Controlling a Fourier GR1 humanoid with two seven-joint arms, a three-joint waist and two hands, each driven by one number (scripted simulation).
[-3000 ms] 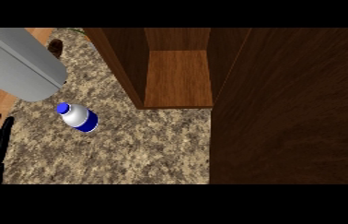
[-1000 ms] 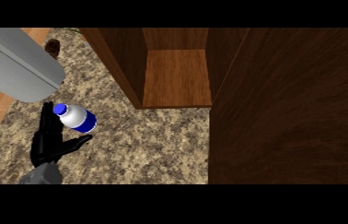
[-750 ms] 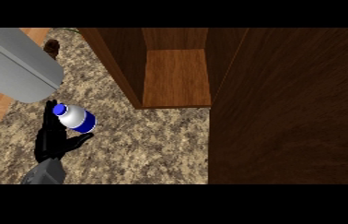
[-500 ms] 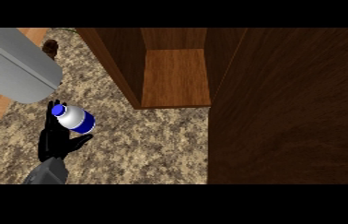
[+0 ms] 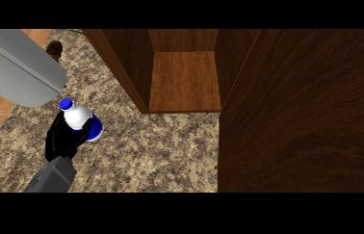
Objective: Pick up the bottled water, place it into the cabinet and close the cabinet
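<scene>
My left hand (image 5: 62, 139) is black on a grey forearm (image 5: 51, 176). The bottled water (image 5: 80, 119) is white with a blue cap and blue base. The counter (image 5: 149, 151) is speckled brown-and-beige granite; the cabinet (image 5: 186, 79) is dark brown wood with a lighter reddish-brown shelf.

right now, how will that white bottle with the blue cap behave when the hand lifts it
The white bottle with the blue cap looks rigid, so it should probably keep its shape. It is round and narrow, so it may roll or tip if released on the speckled stone counter. The left hand curls around its lower part.
</scene>
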